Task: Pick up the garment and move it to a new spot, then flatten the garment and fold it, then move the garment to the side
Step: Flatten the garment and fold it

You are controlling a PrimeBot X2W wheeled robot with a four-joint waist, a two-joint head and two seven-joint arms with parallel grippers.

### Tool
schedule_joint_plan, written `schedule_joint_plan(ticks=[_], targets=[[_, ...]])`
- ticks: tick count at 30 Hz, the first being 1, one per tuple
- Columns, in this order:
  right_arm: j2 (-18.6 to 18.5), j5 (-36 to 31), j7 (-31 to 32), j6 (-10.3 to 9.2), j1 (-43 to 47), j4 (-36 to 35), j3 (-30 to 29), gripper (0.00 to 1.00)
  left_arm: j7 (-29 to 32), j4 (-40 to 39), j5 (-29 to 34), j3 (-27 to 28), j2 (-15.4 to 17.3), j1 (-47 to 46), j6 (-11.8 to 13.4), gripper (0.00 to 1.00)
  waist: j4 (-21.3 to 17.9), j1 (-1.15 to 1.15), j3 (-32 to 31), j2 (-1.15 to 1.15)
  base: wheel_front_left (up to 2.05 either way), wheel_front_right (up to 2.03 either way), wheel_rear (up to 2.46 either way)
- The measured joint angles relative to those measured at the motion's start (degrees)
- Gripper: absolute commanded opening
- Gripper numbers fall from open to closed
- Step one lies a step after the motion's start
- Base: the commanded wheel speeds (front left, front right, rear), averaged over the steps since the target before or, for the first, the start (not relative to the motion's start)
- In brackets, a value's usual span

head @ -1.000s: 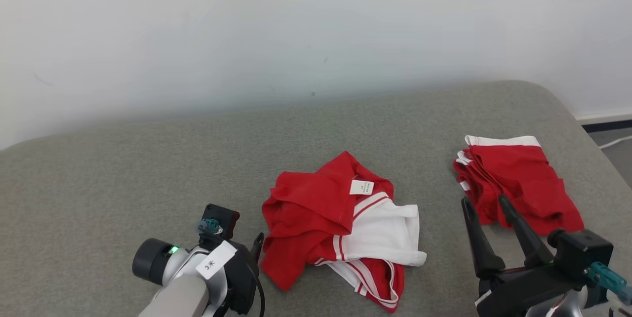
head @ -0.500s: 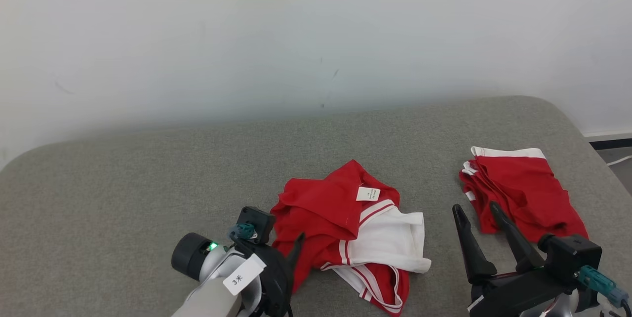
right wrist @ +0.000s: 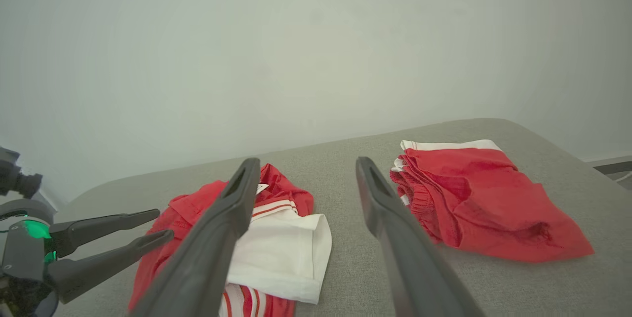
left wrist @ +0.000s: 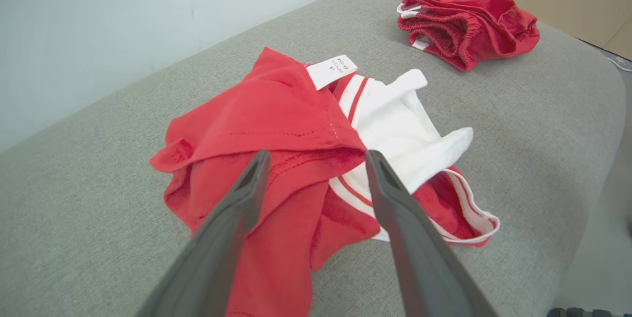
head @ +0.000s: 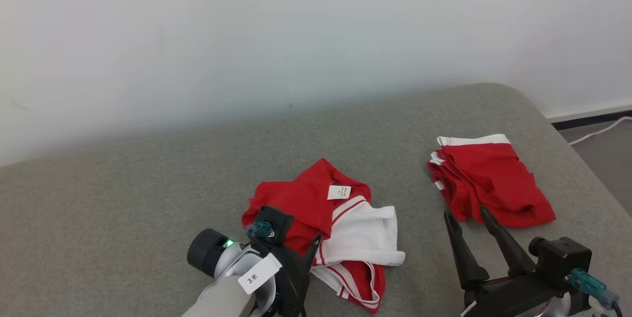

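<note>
A crumpled red and white garment (head: pixel 360 233) with a small white label lies near the front middle of the grey cushioned surface (head: pixel 123 198). My left gripper (head: pixel 308 253) hangs open over the garment's red left part. In the left wrist view its fingers (left wrist: pixel 317 156) straddle a red fold of the garment (left wrist: pixel 296 124), and I cannot tell whether they touch the cloth. My right gripper (head: pixel 466 213) stands open to the garment's right, between it and a second red pile, holding nothing. The right wrist view shows that gripper (right wrist: pixel 307 161) open above the bare surface, with the garment (right wrist: pixel 276 248) and the left gripper (right wrist: pixel 162 224) to its left.
A folded red garment with white trim (head: pixel 489 188) lies at the right of the surface, just beyond my right gripper. A pale wall runs behind the surface. The surface's rounded right edge drops to a floor with a white cable (head: pixel 597 132).
My left gripper has moved right, from beside the garment's left edge to over its red part. The head view has shifted. The right gripper stays open in about the same place.
</note>
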Motion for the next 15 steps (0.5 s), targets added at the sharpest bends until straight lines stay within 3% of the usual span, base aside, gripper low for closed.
schedule_joint_plan(ticks=[15], targets=[[-0.1, 0.0, 0.1, 0.00, -0.2, -0.3, -0.2, 1.00, 2.9, 2.3, -1.3, 0.9, -0.6, -2.4, 3.4, 1.00, -8.1, 0.00, 2.2, 0.00, 0.00, 0.00, 0.00]])
